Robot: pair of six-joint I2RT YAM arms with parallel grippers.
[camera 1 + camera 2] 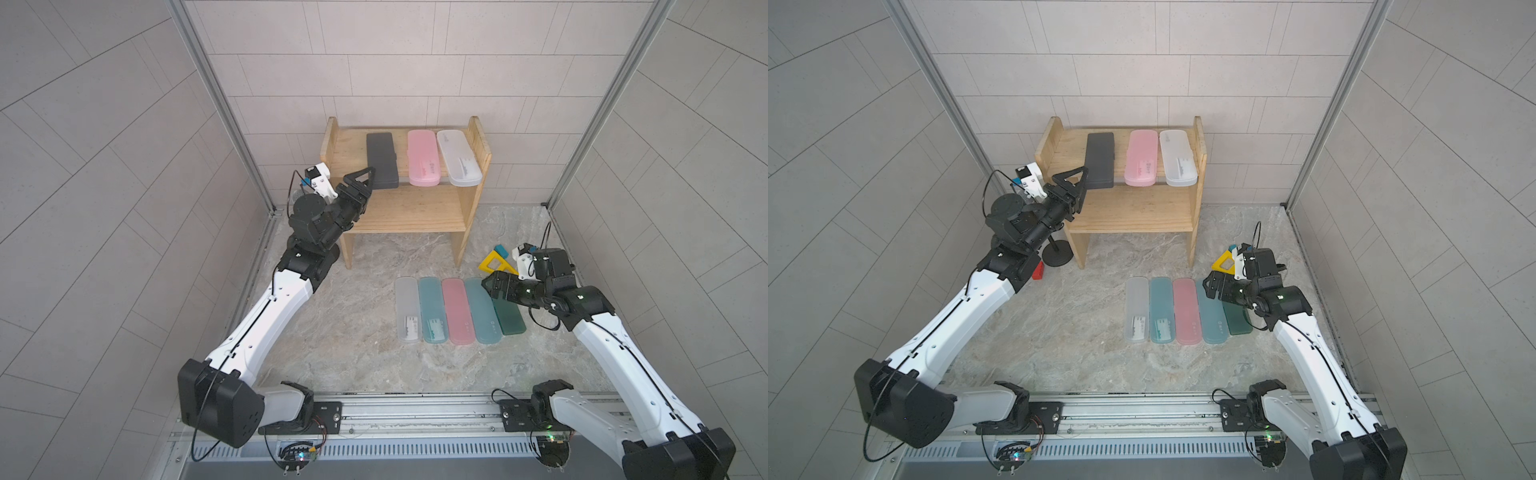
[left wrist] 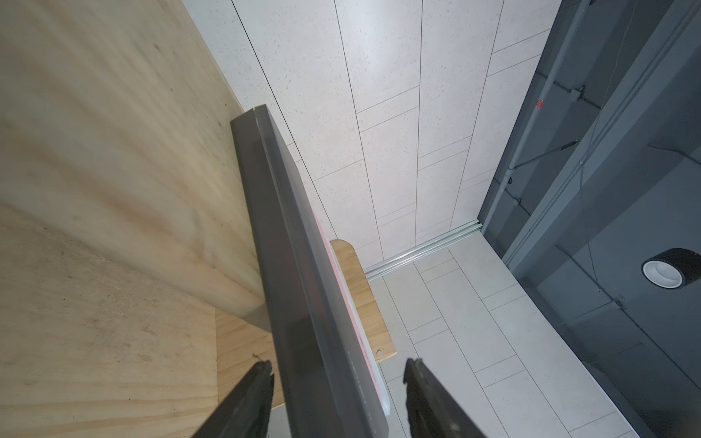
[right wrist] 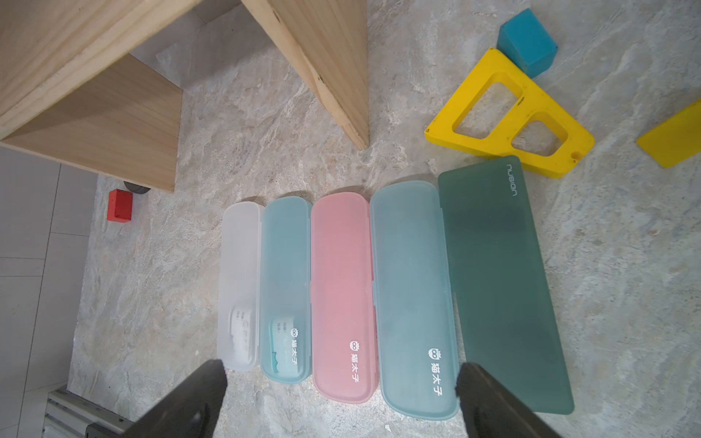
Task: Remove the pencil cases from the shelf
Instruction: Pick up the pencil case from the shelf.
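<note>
- Grey-veined, matte, stone-look floor (image 3: 265, 125) spreads under everything.
- Two-tier shelf of pale unpainted pine (image 1: 415, 212), its grain showing, stands against the back wall on two upright side panels.
- Left gripper (image 2: 337, 369) is at the upper tier's front edge. Its dark wedge fingers stand apart on either side of the flat rectangular black plastic pencil case (image 1: 381, 160), and a gap shows beside one finger. That case overhangs the tier's front edge.
- Right gripper (image 3: 341, 365) hovers over the floor row, fingers spread wide and holding nothing.
- Also on the upper tier, close together, lie a round-ended translucent pink case (image 1: 422, 158) and a round-ended frosted white case (image 1: 458, 157).
- Five more cases lie side by side on the floor before the shelf:
  - a dark green translucent rectangular case (image 3: 500, 284)
  - a broad light teal case (image 3: 413, 295)
  - a pink floor case (image 3: 343, 295)
  - a narrower teal case (image 3: 286, 288)
  - a slim frosted floor case (image 3: 239, 284)
- Yellow triangular plastic frame (image 3: 489, 147), with two cut-outs, lies just beyond the green case's far end.
- Small teal block (image 3: 527, 41) sits just beside the frame, and a small red block (image 3: 120, 205) sits near the shelf's foot.
</note>
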